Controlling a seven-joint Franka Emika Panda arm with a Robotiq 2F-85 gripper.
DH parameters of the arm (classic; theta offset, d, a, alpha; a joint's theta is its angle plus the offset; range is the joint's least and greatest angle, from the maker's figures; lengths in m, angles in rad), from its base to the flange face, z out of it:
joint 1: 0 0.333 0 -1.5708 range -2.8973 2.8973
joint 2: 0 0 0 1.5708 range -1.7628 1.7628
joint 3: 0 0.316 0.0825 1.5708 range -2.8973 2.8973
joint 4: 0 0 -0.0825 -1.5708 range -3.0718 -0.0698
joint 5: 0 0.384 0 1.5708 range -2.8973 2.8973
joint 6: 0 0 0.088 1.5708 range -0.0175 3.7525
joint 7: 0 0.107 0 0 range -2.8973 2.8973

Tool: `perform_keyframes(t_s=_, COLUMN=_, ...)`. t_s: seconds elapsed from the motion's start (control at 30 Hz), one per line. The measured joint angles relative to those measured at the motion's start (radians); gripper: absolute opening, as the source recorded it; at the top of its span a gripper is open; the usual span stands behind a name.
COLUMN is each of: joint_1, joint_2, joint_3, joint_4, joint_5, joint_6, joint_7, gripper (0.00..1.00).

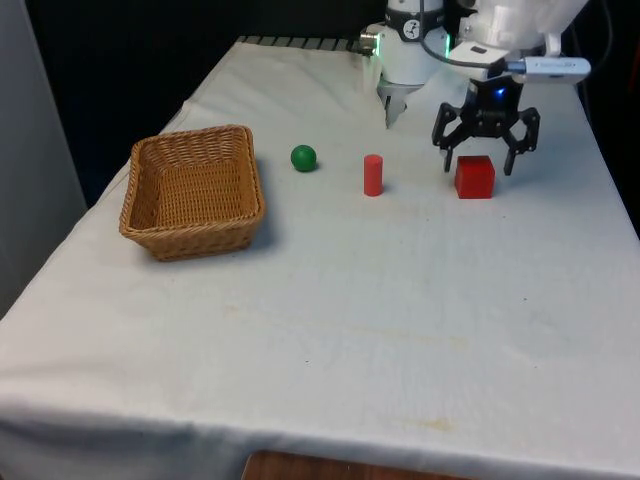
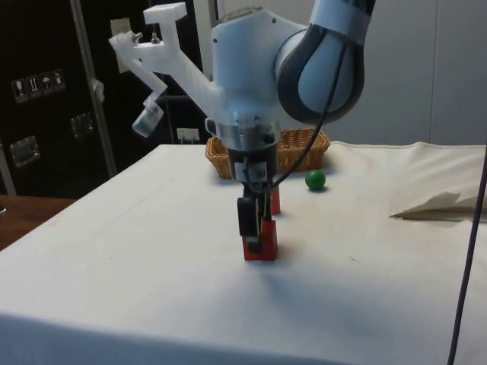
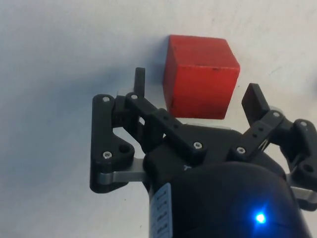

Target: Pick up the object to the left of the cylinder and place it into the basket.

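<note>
The end effector [image 1: 485, 152] stands low over the red cube [image 1: 474, 177], fingers spread, one finger [image 3: 140, 82] on each side of the cube with a gap between pad and cube face. Directly beneath it the cube leaves the fingers room for further descent to the worktop [image 1: 330, 330].

Toward the front view's left of the end effector, the red cylinder [image 1: 373, 175] stands upright near the cube, apart from it. Beyond the cylinder lies the green ball [image 1: 303, 157], then the wicker basket [image 1: 160, 235], its mouth open upward.

Toward the camera in the front view, bare cloth runs from the end effector to the worktop edge.
</note>
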Motion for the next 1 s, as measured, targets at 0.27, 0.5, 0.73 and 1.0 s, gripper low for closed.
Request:
perform_keyframes(t_s=0.27, joint_1=-0.003, joint_2=0.023, joint_3=0.000, joint_4=0.002, joint_5=0.000, joint_6=0.019, joint_7=0.000, gripper=0.61)
perform_keyframes(t_s=0.5, joint_1=-0.004, joint_2=0.027, joint_3=0.000, joint_4=0.005, joint_5=0.000, joint_6=0.020, joint_7=0.000, gripper=0.00)
perform_keyframes(t_s=0.73, joint_1=-0.004, joint_2=0.027, joint_3=0.000, joint_4=0.005, joint_5=0.000, joint_6=0.020, joint_7=0.000, gripper=0.00)
perform_keyframes(t_s=1.0, joint_1=-0.006, joint_2=0.014, joint_3=-0.010, joint_4=0.017, joint_5=0.000, joint_6=0.020, joint_7=0.000, gripper=0.00)
